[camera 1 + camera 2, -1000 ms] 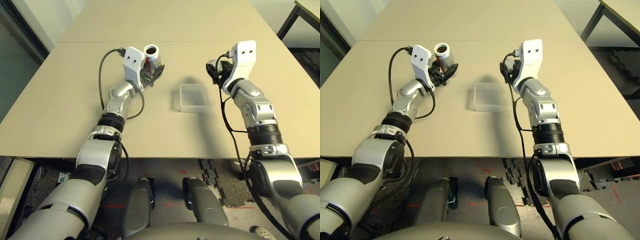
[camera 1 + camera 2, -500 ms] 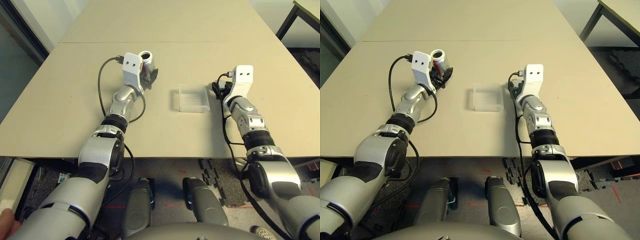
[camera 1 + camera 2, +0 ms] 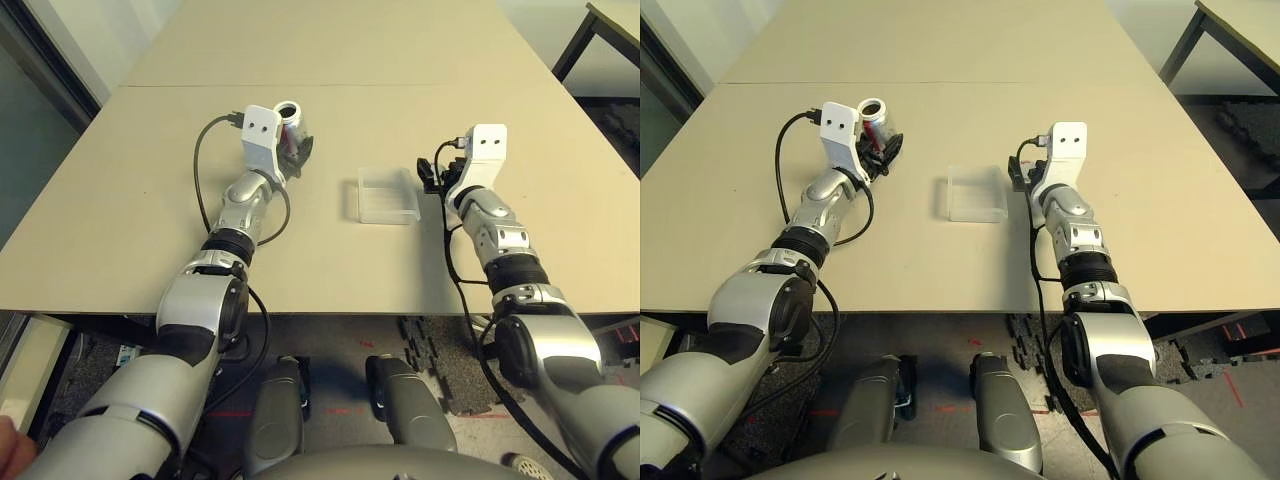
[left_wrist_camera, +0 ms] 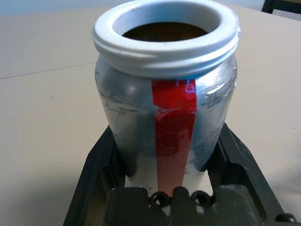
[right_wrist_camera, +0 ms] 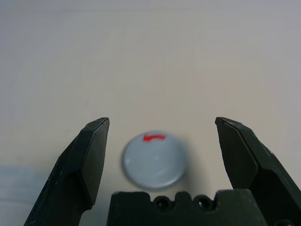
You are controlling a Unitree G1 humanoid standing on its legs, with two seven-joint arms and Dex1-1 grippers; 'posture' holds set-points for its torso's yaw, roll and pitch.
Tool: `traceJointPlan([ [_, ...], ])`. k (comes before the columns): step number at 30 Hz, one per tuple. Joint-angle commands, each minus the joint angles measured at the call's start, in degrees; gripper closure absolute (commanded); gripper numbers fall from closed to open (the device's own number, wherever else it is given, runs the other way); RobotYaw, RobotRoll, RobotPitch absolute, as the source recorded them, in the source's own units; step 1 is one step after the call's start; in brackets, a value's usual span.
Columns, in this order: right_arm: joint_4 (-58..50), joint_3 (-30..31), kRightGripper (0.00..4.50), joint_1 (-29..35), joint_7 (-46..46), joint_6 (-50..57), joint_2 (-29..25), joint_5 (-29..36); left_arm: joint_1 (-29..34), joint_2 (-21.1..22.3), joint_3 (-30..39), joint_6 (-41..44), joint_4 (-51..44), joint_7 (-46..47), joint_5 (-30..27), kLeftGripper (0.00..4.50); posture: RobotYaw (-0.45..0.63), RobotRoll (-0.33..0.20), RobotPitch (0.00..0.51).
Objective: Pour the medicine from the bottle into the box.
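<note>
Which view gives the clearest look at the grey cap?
The right wrist view: the grey cap lies flat on the table between the right hand's open fingers, red mark up. In the head views the right arm hides it.

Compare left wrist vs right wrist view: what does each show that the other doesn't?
Left wrist: the bottle, uncapped, upright, with white rim and red stripe, clamped between the left gripper fingers.
Right wrist: the round grey cap with a red mark, lying on the table between the open fingers of the right gripper, not gripped.
Both: the tan table beyond a pair of black fingers.
</note>
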Motion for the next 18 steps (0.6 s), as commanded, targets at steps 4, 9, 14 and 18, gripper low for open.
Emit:
traceJointPlan([
  [4,-20.21,0.39,0.00,5.21,3.64,14.47,-5.24,1.67,-2.25,2.35,0.28,2.60,2.13,0.87,1.06,2.00,-0.19,0.000,0.128],
  [9,-40.23,0.63,0.00,10.71,6.94,32.38,-11.40,5.07,-3.60,5.02,-0.39,4.30,3.54,1.63,2.58,2.00,-0.20,0.000,0.133],
  [14,-55.65,2.63,0.00,15.93,12.16,49.90,-19.44,9.39,-6.11,8.84,-7.67,1.32,4.41,2.85,11.70,2.00,-0.21,0.000,0.134],
  [18,-64.46,6.52,0.00,20.43,18.98,59.94,-27.79,14.13,-12.06,11.34,-14.78,-1.20,5.21,2.90,19.87,2.00,-0.21,0.000,0.132],
])
